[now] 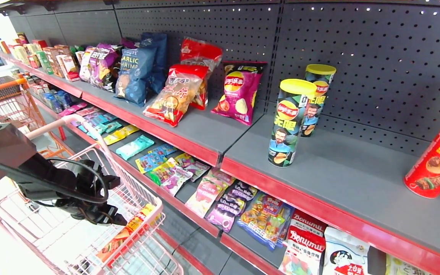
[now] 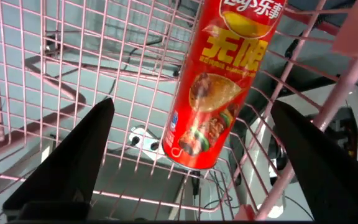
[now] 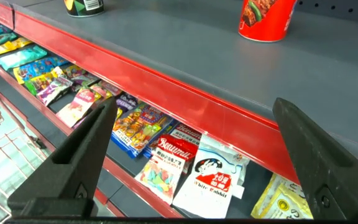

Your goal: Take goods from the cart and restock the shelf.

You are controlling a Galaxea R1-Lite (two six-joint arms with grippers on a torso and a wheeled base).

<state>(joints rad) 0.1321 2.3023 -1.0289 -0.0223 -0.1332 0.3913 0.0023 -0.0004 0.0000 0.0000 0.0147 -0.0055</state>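
Grey metal shelf board (image 1: pixel 342 172) has room; left gripper (image 2: pixel 192 106) gapes wide, empty, over red cylindrical crisp can (image 2: pixel 213 93) resting in pink wire cart (image 1: pixel 158 202), so best lower squarely, pinch mid-body, clear of wires.

The head view looks forward and down, slanting along the shelf (image 1: pixel 338 179), the cart (image 1: pixel 160 206) low at the robot's left. The left wrist view looks into the cart from close above; both show the cart can (image 2: pixel 219 93). The right wrist view faces the shelf edge from near, lower down, sharing the shelf can (image 3: pixel 266 15) and the packets (image 3: pixel 163 149) beneath with the head view
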